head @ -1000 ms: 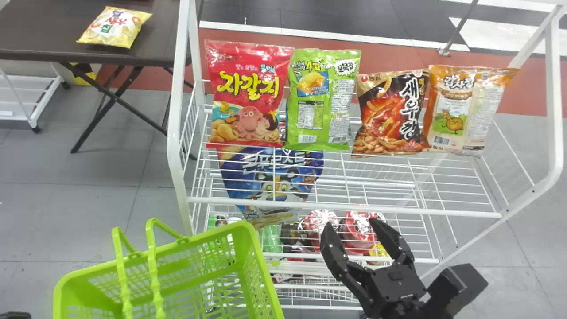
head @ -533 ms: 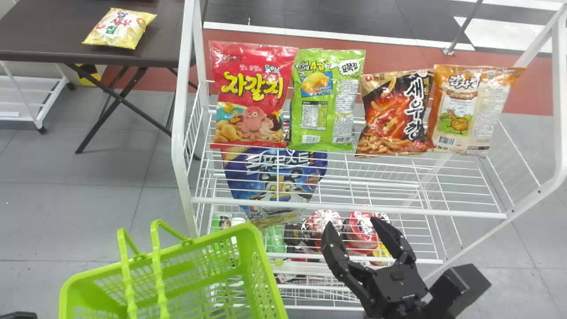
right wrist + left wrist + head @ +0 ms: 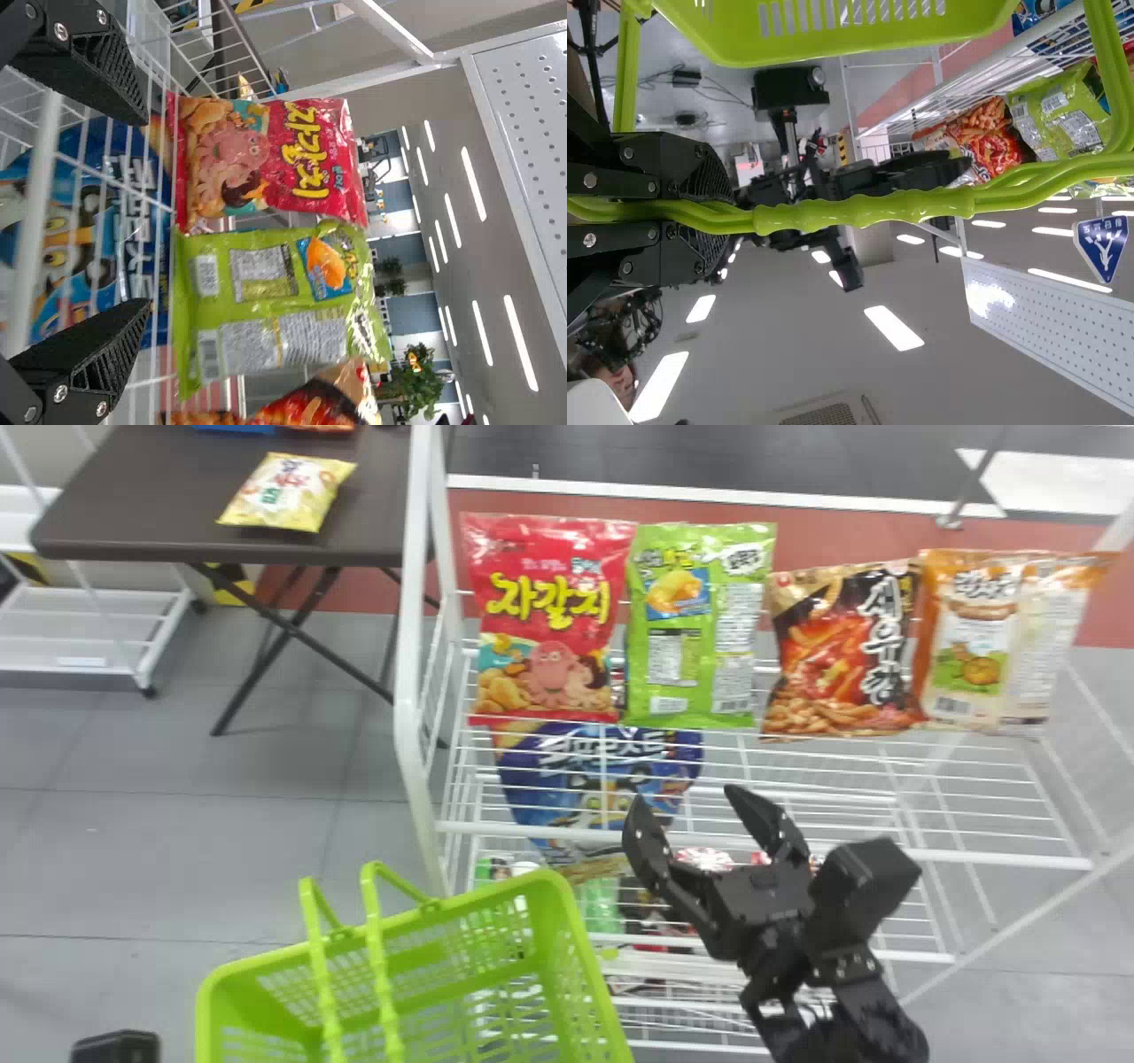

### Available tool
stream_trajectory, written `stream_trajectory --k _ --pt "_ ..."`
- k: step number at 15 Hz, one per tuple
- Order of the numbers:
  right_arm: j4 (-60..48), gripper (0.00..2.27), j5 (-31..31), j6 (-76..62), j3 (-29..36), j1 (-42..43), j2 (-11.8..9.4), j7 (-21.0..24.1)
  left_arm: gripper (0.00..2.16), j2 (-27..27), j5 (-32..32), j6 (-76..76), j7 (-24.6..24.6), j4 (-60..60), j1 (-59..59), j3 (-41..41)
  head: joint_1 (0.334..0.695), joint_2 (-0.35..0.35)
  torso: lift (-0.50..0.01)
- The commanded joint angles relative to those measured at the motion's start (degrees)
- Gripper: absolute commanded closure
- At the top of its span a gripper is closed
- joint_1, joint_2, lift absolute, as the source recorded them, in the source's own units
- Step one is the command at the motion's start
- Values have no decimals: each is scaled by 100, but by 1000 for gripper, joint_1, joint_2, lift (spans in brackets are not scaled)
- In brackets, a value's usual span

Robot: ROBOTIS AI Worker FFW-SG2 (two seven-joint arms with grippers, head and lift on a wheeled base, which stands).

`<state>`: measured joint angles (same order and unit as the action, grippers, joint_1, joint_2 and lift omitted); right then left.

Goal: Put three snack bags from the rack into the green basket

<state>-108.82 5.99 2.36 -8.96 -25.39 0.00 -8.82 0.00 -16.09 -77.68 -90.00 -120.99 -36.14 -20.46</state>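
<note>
Snack bags (image 3: pixel 691 629) seemingly beyond splayed right hand (image 3: pixel 684 794)

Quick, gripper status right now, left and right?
Left gripper: closed on the green basket handles.
Right gripper: open, nothing between its fingers.
</note>
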Motion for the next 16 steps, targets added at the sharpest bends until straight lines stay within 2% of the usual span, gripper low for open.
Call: stream_trajectory --k 1,2,4,5,9,12,13,14,15,16 --pt "520 90 -115 322 -352 843 5 197 2148 -15 -17 -16 -57 -48 -25 -46 695 22 0" --pt "748 90 -185 516 -501 1212 5 408 2148 -15 -26 -16 -57 -65 -25 -55 695 45 0" --pt "1214 90 -177 639 -712 1836 5 460 2148 -15 -26 -16 -57 -56 1 -64 695 92 0" --pt "1416 90 -177 639 -800 2117 5 662 2148 -15 -26 -68 -57 -48 36 -64 695 108 0" --pt "2014 90 -212 639 -1108 2891 5 1269 2148 167 -26 -209 -57 67 265 15 695 123 0" --pt "2981 103 -98 621 -1319 3638 5 1251 2148 193 -43 -209 -57 154 265 -37 695 130 0" --pt "3227 218 -106 639 -1389 3805 5 1190 2148 193 -52 -209 -57 198 265 -55 695 134 0" --pt "3403 471 -115 656 -1451 3919 5 1155 2148 193 -61 -191 -57 260 265 -81 695 141 0" --pt "3473 748 -62 674 -1503 3989 5 988 2148 193 -87 -191 -57 321 265 -99 695 150 0" --pt "3473 1153 8 621 -1512 3981 5 821 2148 193 -79 -191 -57 348 265 -143 695 158 0"
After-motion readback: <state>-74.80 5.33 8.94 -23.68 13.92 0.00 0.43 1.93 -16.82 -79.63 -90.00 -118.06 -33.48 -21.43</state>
